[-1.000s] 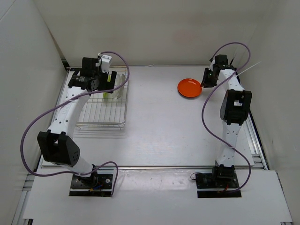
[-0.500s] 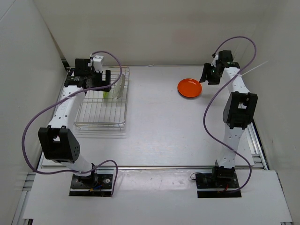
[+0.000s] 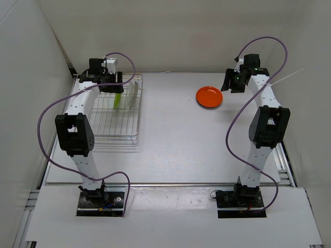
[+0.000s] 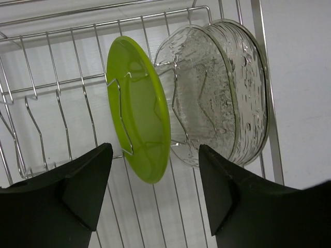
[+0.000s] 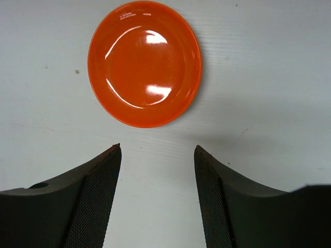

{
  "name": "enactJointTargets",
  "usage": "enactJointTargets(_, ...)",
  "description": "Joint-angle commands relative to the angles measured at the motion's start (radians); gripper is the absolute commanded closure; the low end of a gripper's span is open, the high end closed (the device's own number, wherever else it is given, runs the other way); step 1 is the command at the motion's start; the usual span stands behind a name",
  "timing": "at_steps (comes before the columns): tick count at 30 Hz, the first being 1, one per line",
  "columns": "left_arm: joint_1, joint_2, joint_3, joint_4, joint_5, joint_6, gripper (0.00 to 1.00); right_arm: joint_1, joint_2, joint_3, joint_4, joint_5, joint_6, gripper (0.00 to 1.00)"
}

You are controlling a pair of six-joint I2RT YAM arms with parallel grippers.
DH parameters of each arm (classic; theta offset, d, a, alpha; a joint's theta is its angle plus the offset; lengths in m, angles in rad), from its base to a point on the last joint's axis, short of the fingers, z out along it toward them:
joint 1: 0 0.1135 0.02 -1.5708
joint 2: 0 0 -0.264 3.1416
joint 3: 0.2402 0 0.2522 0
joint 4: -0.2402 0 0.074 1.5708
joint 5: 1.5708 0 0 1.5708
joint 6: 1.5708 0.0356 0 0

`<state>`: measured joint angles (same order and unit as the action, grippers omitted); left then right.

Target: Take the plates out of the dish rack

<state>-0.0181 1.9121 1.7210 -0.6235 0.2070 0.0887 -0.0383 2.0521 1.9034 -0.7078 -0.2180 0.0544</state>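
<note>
The silver wire dish rack [image 3: 110,137] stands at the far left of the table. A lime green plate [image 3: 118,98] and two clear glassy plates [image 3: 134,95] stand on edge in its far end. In the left wrist view the lime plate [image 4: 138,111] and the two clear plates [image 4: 222,93] sit side by side between the rack wires [image 4: 57,89]. My left gripper [image 3: 115,86] [image 4: 155,155] is open and empty, just above them. The orange plate [image 3: 209,96] [image 5: 145,62] lies flat on the table. My right gripper [image 3: 227,84] [image 5: 158,150] is open and empty, just right of it. The black plate is not in view.
White walls close in the table on the left, back and right. The near half of the rack [image 3: 106,121] holds no plates. Purple cables loop over both arms.
My left arm has swung back toward the far left corner, its gripper staying over the rack's far end. My right gripper has drawn up.
</note>
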Motion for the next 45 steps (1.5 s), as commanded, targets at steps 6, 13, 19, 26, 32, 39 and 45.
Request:
enactJointTargets(6,0.007,0.021,0.049,0.021,-0.009,0.008,0.42,0.012,-0.079,-0.026,-0.012,-0.032,-0.021,0.37)
enactJointTargets(13,0.007,0.030,0.040,0.021,-0.031,-0.001,0.50,0.012,-0.089,-0.035,-0.012,-0.041,-0.011,0.37)
enactJointTargets(19,-0.012,0.050,0.040,0.021,-0.040,-0.001,0.42,0.012,-0.089,-0.053,-0.012,-0.041,-0.002,0.37)
enactJointTargets(26,-0.023,0.079,0.051,0.010,-0.040,-0.001,0.75,0.012,-0.098,-0.053,-0.012,-0.032,-0.002,0.37)
enactJointTargets(32,-0.042,0.055,0.078,-0.022,-0.040,-0.010,0.89,0.012,-0.098,-0.063,-0.012,-0.032,-0.011,0.37)
enactJointTargets(39,-0.051,-0.089,0.109,-0.054,-0.060,-0.043,0.89,0.012,-0.098,-0.053,-0.012,-0.032,-0.002,0.37)
enactJointTargets(45,-0.127,-0.211,0.241,-0.174,-0.040,-0.017,0.89,0.012,-0.109,0.003,-0.058,-0.032,0.007,0.37)
